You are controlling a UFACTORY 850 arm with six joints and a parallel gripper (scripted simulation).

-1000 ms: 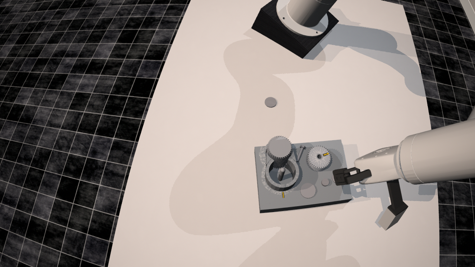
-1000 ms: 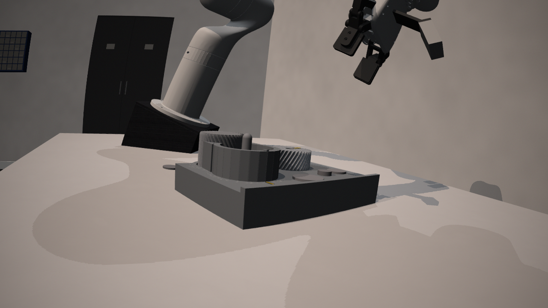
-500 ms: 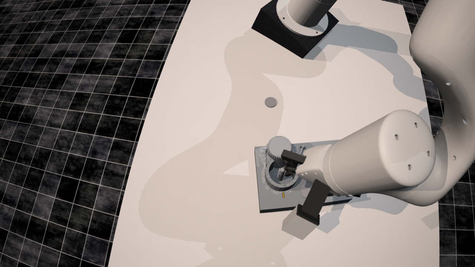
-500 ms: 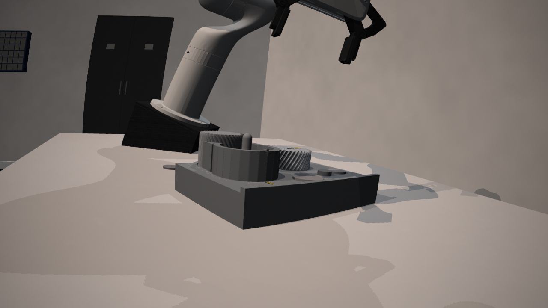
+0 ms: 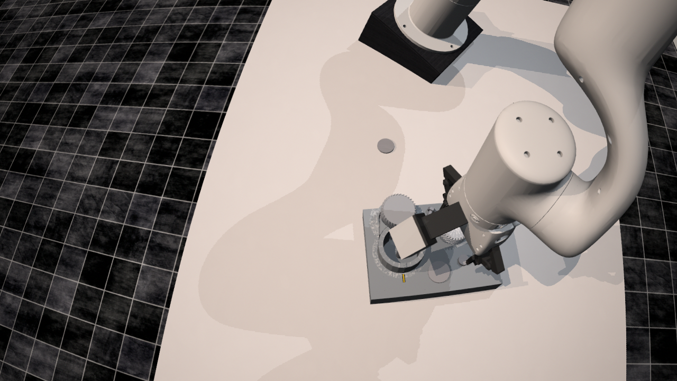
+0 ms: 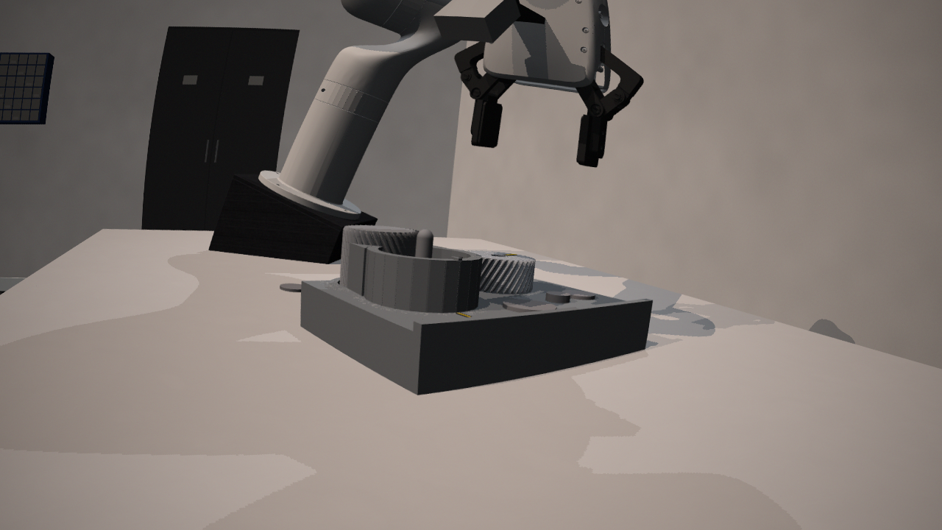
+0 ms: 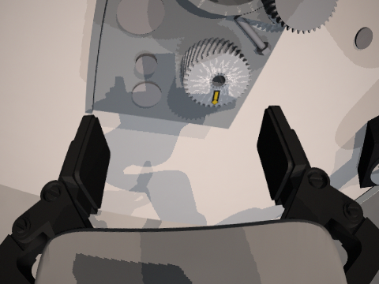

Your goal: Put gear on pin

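Top, case: we see the timing case [image 5: 387, 290] [image 6: 527, 359] [image 7: 118, 71] lying on the bench [image 5: 284, 284] [image 6: 263, 422] [image 7: 237, 158].
Top, collar: the ring [image 5: 402, 266] [image 6: 421, 283] stands on the case, and the yellow mark [image 5: 403, 278] [image 6: 464, 315] lies just outside its wall.
Top, loose gear: we make out only part of the arrowed gear [image 5: 452, 235] [image 6: 508, 274] [image 7: 217, 75], the arm covering the rest.
Top, disc: a small grey disc [image 5: 385, 145] [image 6: 289, 287] [image 7: 363, 38] lies on the bench, apart from the case.
Exterior, pincer: our pincer [image 5: 458, 225] [image 6: 536, 148] [image 7: 181, 129] hangs above the case, released and spread wide.
Exterior, pin: the rounded tip of the pin [image 6: 425, 244] rises above the collar, bare of the arrowed gear.
Exterior, plain gear: another helical gear [image 5: 397, 208] [image 6: 378, 235] [image 7: 305, 13] stands beside the collar.
Wrist, arrow: on the loose gear's top face, we see the yellow arrow [image 7: 215, 97] pointing outward from the bore, toward the lower picture edge.
Wrist, gear's seat: it sits upright on the case, off the pin.
Wrist, pads: we have nothing between them.

From my station I now see the end effector [image 6: 539, 141] [image 7: 181, 129] turned fingers-down above the worktop [image 5: 284, 265] [image 6: 329, 454] [image 7: 221, 177], closer to the arrowed gear [image 5: 451, 235] [image 6: 508, 273] [image 7: 217, 79] than before.
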